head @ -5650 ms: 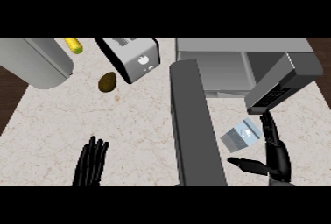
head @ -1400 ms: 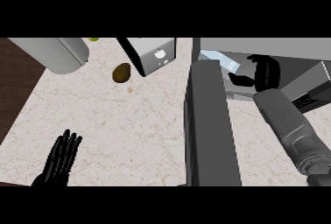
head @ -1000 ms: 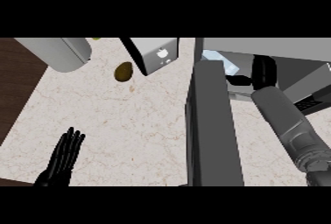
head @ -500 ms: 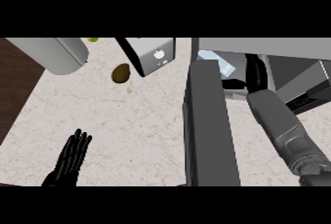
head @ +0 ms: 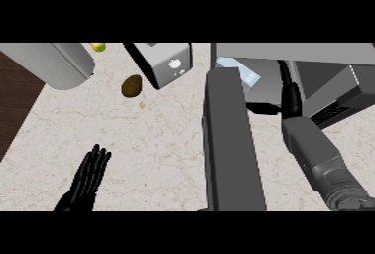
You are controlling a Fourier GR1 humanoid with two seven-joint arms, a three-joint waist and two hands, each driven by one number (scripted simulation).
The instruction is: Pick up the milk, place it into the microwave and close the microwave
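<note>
While milk (head: 240, 70) sits inside microwave (head: 322, 64), right robot hand (head: 287, 96) just beside.

The right forearm (head: 322, 163) is a thick dark-grey cylinder ending in a ribbed, knurled collar near the lower edge, while the left hand (head: 86, 181) and right hand (head: 285, 99) are matte black with slender fingers.
</note>
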